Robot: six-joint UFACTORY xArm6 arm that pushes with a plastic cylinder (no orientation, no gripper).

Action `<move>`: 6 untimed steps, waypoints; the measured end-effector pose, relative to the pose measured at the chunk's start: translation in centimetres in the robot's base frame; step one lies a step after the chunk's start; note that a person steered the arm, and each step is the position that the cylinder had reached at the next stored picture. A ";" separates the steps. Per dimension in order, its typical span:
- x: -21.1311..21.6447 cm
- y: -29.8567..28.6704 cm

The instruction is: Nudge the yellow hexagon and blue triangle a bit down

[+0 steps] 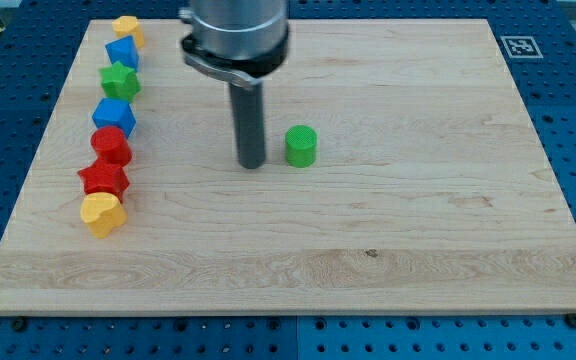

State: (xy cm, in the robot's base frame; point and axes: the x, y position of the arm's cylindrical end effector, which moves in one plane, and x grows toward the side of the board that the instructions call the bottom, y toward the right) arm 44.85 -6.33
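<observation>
The yellow hexagon (127, 28) lies at the top of a column of blocks along the board's left side. The blue triangle (122, 53) touches it just below. My tip (252, 163) rests on the board near the middle, well to the right of and below both blocks. It stands just left of a green cylinder (301, 146), with a small gap between them.
Below the blue triangle the column runs on: a green star (120, 80), a blue block (114, 116), a red cylinder, a red star (103, 179) and a yellow heart-like block (101, 213). The wooden board (368, 250) sits on a blue pegboard table.
</observation>
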 end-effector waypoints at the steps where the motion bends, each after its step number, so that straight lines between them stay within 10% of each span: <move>1: -4.9 -1.4; 4: -24.6 -3.9; 6: -25.6 -4.7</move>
State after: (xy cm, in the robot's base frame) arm 19.22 -11.00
